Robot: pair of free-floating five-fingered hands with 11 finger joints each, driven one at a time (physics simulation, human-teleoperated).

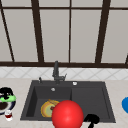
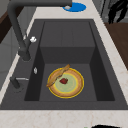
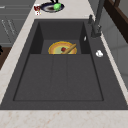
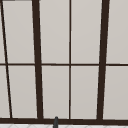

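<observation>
Left robot hand (image 1: 6, 92) sits over a dark plate (image 1: 3, 106) with a green thing (image 1: 8, 98) on the left tabletop (image 1: 15, 85); can't tell its fingers. Right robot hand (image 1: 92, 119) is out in front of the counter beside a red ball (image 1: 67, 114), fingers hanging loose, grasping nothing. Yellow plate (image 2: 65, 83) lies in the basin with a wooden stick (image 2: 58, 75) across it. Blue dish (image 2: 74, 7) on the right tabletop.

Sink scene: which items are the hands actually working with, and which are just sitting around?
With the hands:
- left hand over the green item on the dark dish
- right hand beside the red ball

Lying about:
- yellow plate and wooden utensil in the sink
- small red cup
- blue plate
- faucet
</observation>
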